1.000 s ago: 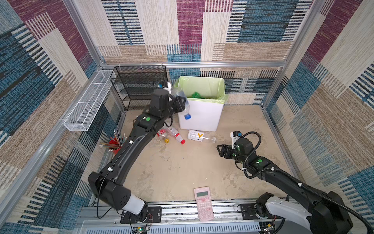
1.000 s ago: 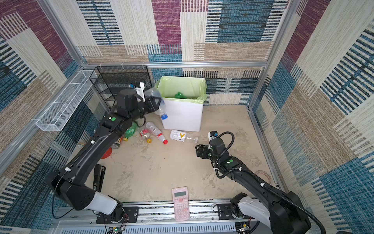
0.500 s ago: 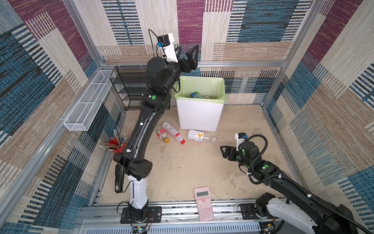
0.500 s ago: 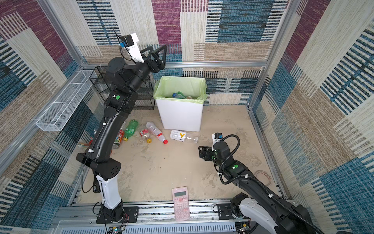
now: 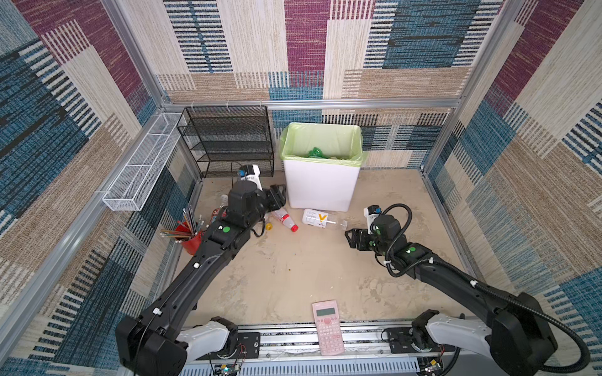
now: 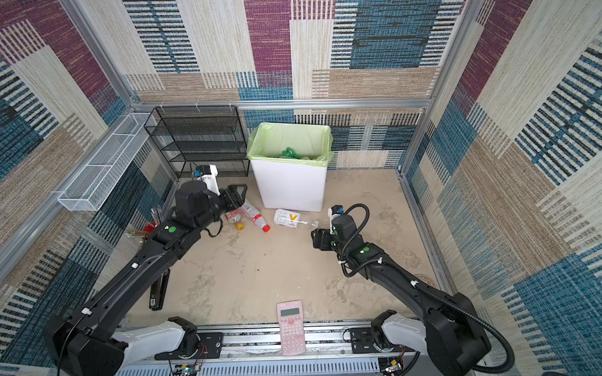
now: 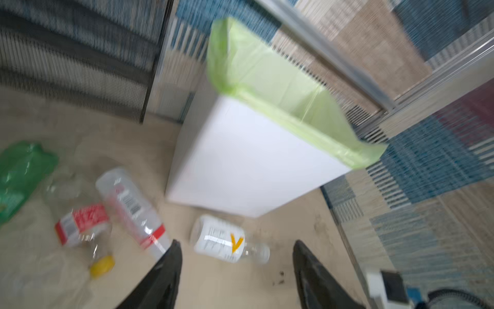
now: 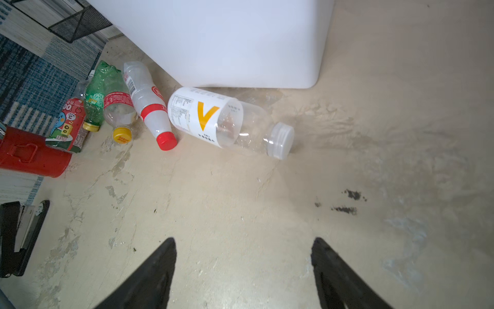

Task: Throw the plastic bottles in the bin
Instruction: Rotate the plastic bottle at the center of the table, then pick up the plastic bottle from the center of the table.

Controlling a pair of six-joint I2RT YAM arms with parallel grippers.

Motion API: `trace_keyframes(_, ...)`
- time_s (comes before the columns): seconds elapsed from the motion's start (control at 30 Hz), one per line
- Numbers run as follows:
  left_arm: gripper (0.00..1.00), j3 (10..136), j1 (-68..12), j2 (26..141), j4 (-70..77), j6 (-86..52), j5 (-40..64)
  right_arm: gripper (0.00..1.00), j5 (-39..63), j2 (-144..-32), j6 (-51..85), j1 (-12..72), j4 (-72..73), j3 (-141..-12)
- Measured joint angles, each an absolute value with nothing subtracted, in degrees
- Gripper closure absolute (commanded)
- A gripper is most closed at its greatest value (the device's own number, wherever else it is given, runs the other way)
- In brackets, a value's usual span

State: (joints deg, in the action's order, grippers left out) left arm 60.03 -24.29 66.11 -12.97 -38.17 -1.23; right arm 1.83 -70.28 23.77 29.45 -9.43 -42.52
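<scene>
White-labelled bottle point(image 8: 205, 117) lies on its side ahead of right tool point(image 8: 244, 240), apart.

The tall white plastic bin with a green liner point(image 5: 321, 185) stands at the back of the table point(image 5: 293, 276), right of the black mesh shelf rack point(image 5: 228, 140). Just before it lies a white-labelled clear bottle point(image 5: 316, 218); left of that a red-capped clear bottle point(image 5: 285, 220), then a yellow-capped bottle point(image 8: 119, 112). The pink calculator point(image 5: 328, 327) lies at the near edge.

Both top views: high, front, looking down over whole floor point(image 5: 293, 270). Wrist views: low, close, facing bin point(image 7: 240, 160); both share white-labelled bottle point(image 8: 203, 117) beside it.
</scene>
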Motion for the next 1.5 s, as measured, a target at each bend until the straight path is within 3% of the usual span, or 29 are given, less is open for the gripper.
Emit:
trace_keyframes(0.2,0.39,46.8,-23.6,59.5,-20.1,-51.3,0.3,0.16,4.4,-84.0,15.1,29.5,-9.3,-54.9)
trace_keyframes(0.7,0.39,45.9,-21.7,54.2,-24.8,-55.3,0.6,0.08,7.3,-109.1,2.7,29.5,-12.8,-76.0)
trace_keyframes(1.07,0.39,45.9,-21.2,53.6,-26.3,-55.3,0.8,0.14,9.1,-111.3,1.5,32.9,-13.3,-70.9)
trace_keyframes(1.4,0.39,45.9,-20.6,54.0,-26.8,-55.3,0.9,0.28,8.3,-108.4,4.5,36.3,-14.0,-67.4)
trace_keyframes(1.5,0.39,45.9,-20.4,54.7,-26.8,-55.3,1.8,0.25,8.3,-110.4,5.1,36.4,-13.5,-69.2)
